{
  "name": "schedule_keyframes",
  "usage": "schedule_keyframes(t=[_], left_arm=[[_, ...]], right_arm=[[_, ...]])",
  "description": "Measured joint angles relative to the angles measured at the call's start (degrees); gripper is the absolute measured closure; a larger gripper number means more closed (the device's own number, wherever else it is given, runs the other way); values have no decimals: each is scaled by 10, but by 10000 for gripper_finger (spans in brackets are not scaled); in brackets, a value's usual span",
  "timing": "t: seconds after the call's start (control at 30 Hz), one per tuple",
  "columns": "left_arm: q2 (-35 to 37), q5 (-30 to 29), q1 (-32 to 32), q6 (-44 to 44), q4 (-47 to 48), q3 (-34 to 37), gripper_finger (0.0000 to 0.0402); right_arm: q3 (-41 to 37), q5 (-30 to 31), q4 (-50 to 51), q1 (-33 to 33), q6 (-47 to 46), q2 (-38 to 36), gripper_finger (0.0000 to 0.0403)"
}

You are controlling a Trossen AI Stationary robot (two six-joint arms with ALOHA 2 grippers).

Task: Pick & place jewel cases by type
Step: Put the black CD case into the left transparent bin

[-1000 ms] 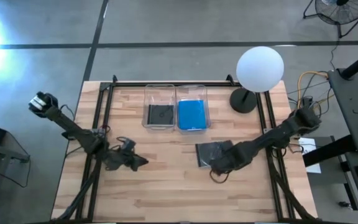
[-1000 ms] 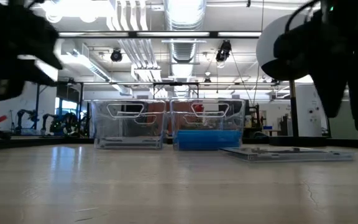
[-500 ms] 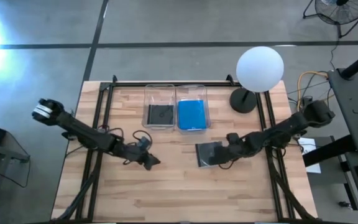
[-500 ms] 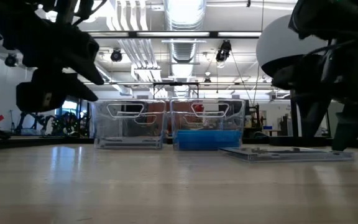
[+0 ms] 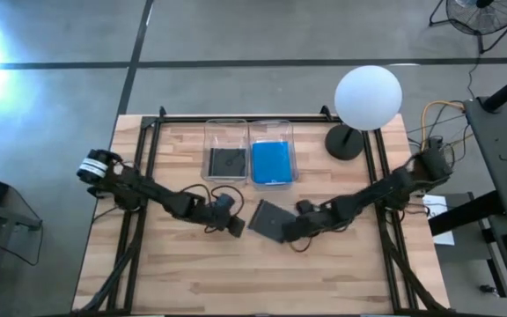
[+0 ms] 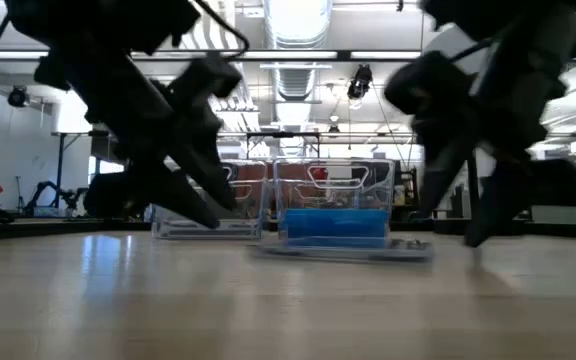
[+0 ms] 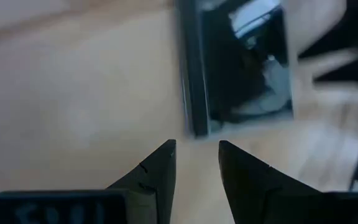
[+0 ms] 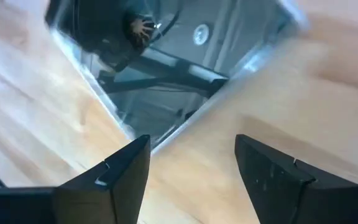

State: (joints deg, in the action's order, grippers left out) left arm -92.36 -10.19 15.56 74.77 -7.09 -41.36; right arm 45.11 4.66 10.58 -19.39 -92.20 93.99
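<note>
One dark grey jewel case [image 5: 268, 220] lies flat on the table, turned diamond-wise, in front of the bins; it also shows in the low view [image 6: 343, 250]. My left gripper [image 5: 234, 226] is just left of it, open a little, with the case [image 7: 241, 68] ahead of the fingertips [image 7: 196, 146]. My right gripper [image 5: 290, 231] is at the case's right near side, half open [image 8: 191, 146], with a corner of the case [image 8: 151, 143] by one fingertip. The left clear bin [image 5: 226, 132] holds a dark case [image 5: 227, 162]. The right clear bin [image 5: 271, 130] holds blue cases [image 5: 271, 162]. My right gripper stands with the dark case's corner [image 8: 151, 143] right at one fingertip [image 8: 138, 149]; I cannot tell whether they touch. The case lies flat on the table. My left gripper touches nothing.
A lamp with a white globe [image 5: 368, 97] and dark base [image 5: 345, 142] stands at the far right of the table. Dark frame rails [image 5: 148, 150] run along both sides. Cables [image 5: 438, 119] hang off the right edge. Bare wood [image 5: 262, 273] lies toward the near edge.
The left gripper has swung toward the table's right, up to the dark case. The right gripper has moved toward the table's left. The case has slid left along the table and turned about, from square-on to diamond-wise.
</note>
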Motion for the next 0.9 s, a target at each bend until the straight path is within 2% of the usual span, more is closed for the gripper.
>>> schedule_keyframes(t=[0.2, 0.33, 0.5, 0.7, 0.9], left_arm=[[-5, -2, -35, 12, -21, 7, 298], [-8, 14, -63, -17, -24, 8, 298], [-51, 75, -85, -29, -65, 3, 298], [-90, 84, -84, -41, -69, -29, 298], [-103, 99, -83, -74, -23, -58, 298]], right_arm=[[74, -7, 2, -10, 14, 80, 175], [107, -12, 15, -17, 23, 107, 175], [120, -13, 25, -21, 29, 106, 175], [115, -21, 40, -26, 13, 98, 175], [107, -12, 33, -36, -21, 99, 175]])
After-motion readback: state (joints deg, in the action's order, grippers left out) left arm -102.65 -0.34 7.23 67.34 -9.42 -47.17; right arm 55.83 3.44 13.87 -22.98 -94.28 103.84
